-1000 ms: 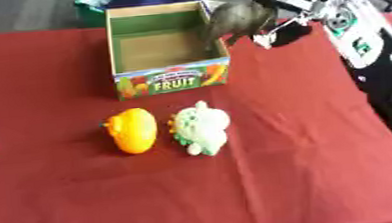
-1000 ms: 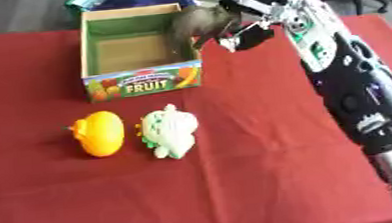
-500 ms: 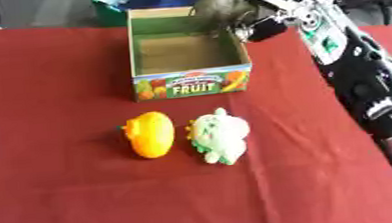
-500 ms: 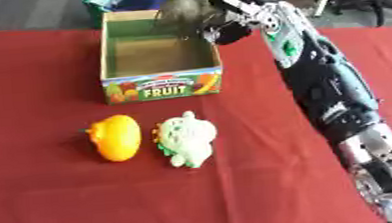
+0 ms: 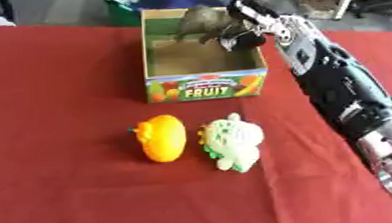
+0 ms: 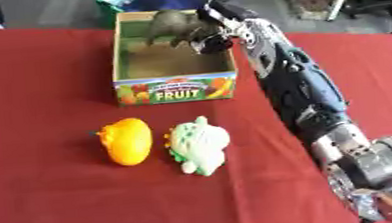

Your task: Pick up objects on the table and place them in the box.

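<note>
The right hand holds a grey toy with curled fingers above the box. It looks light; gripping its body seems best.

A long right arm is shown, built of black segments with silver and white panels. A bulky, rounded silver joint is seen nearest the camera. The right hand is made of black fingers with pale silver fittings.
</note>
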You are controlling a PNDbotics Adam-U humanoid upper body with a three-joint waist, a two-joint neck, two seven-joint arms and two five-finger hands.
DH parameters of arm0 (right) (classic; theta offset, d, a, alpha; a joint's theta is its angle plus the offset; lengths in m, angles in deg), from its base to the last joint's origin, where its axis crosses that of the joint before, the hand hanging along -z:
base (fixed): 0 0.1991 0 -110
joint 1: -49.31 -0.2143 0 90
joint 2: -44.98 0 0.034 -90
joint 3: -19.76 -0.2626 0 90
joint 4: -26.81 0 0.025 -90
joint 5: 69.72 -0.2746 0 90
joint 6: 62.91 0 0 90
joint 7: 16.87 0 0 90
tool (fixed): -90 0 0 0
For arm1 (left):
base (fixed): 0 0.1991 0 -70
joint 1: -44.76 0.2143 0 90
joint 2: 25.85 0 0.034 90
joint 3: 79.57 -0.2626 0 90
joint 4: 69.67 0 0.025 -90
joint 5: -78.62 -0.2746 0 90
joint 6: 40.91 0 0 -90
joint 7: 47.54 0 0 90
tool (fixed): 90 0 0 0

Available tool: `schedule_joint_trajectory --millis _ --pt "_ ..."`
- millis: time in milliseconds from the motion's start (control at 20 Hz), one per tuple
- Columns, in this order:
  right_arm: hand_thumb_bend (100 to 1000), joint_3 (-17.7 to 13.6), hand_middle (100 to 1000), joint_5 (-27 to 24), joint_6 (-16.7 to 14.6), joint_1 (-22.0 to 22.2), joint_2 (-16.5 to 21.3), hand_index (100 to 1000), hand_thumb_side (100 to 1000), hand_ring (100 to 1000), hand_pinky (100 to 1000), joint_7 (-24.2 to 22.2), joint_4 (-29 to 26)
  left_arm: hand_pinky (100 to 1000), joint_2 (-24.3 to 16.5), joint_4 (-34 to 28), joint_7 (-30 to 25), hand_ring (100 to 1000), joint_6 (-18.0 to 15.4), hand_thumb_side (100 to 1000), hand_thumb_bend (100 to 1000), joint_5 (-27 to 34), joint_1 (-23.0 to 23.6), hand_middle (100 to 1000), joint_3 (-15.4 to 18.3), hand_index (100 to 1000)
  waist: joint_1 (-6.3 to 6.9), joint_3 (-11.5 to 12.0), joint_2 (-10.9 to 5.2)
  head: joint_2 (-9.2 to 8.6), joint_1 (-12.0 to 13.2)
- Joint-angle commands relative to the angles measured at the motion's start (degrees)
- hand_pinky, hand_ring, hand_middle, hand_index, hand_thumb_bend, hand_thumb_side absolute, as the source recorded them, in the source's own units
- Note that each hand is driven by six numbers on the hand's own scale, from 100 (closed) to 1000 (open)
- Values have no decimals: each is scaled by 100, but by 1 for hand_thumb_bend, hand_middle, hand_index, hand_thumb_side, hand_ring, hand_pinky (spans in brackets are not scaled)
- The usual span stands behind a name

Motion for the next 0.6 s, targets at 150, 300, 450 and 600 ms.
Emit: schedule_joint_trajectory --millis 150,300,450,600 --pt "100 -7 540 520 -17 -163 55 618 262 599 725 -26 165 631 -54 -131 -27 592 5 566 218 1 -65 539 8 631 32 52 -90 -70 -49" --pt "100 19 566 816 -70 -157 54 642 298 626 744 -215 254 631 -52 -130 -29 592 6 567 218 2 -68 539 7 631 20 75 -91 -75 -61" --pt "100 -9 655 1030 -138 -153 49 720 331 704 782 -468 348 631 -46 -127 -29 592 3 567 219 2 -66 539 9 631 10 85 -93 -77 -58" --pt "100 -11 781 1103 -263 -157 57 845 358 789 838 -791 435 631 -48 -121 -37 593 1 567 219 0 -62 539 4 631 1 86 -96 -78 -65"
